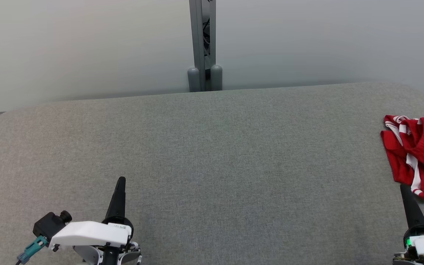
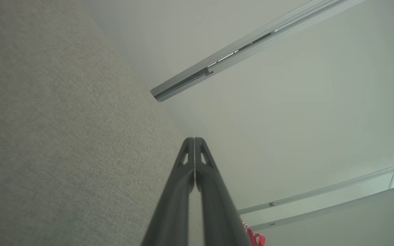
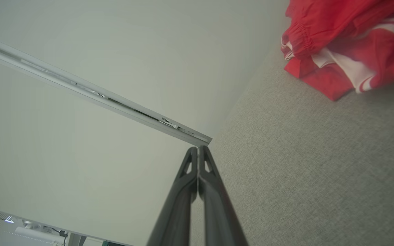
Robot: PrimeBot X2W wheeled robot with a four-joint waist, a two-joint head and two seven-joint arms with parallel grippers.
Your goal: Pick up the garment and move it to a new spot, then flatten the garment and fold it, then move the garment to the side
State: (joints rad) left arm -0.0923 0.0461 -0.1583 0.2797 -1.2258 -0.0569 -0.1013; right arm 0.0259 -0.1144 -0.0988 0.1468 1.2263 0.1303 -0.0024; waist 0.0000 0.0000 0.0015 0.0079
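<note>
Lying crumpled at the right edge of the head view, the garment (image 1: 418, 154) is red with white stripes and rests on the grey table (image 1: 212, 147), partly cut off by the frame. In the right wrist view it fills the upper right corner, bunched, with a gathered waistband showing at its upper left.

The left gripper (image 1: 121, 180) sits at the lower left of the head view. Its two dark fingers are pressed together with nothing between them and point up the frame, well apart from the garment. In the left wrist view the fingers meet tip to tip, and a sliver of red shows at the bottom edge just right of them.

The right gripper (image 1: 403, 187) stands at the lower right of the head view, also pressed together and empty. Its tip is just below the garment's lower edge, near it but apart, as the right wrist view confirms.

Behind the table's far edge a pale wall (image 1: 87, 48) runs across the top of the head view, with a grey post (image 1: 201, 44) at top centre.
</note>
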